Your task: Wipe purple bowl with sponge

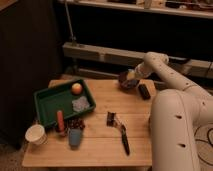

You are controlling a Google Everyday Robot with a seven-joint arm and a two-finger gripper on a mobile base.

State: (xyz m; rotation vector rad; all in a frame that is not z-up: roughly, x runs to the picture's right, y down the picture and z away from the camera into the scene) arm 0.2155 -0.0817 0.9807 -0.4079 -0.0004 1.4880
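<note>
White paper cup [36, 134] sits at the lower left of the frame for you, near the front edge of the wooden table [100, 150]. Just right of it you have a reddish stick-like object [60, 120] and a blue cup-shaped object [75, 137]. Above them lies the green tray [47, 102], with an orange fruit [76, 88] at its upper right corner and a pale crumpled thing [80, 104] beside it.

Moving to centre frame, you see a black-handled brush [121, 135] lying on the bare wood.

At the upper right of the table stands the purple bowl [128, 82], and the gripper [131, 76] is down right at it, over its rim or inside (which one, you cannot tell). Whether the fingers grip anything is not visible to you, and the sponge itself cannot be made out there. A dark block [144, 91] lies just right of the bowl.

Judging by this, you are in the wiping stage itself: the arm has reached the bowl, and what is left is finishing the strokes and pulling away.
</note>
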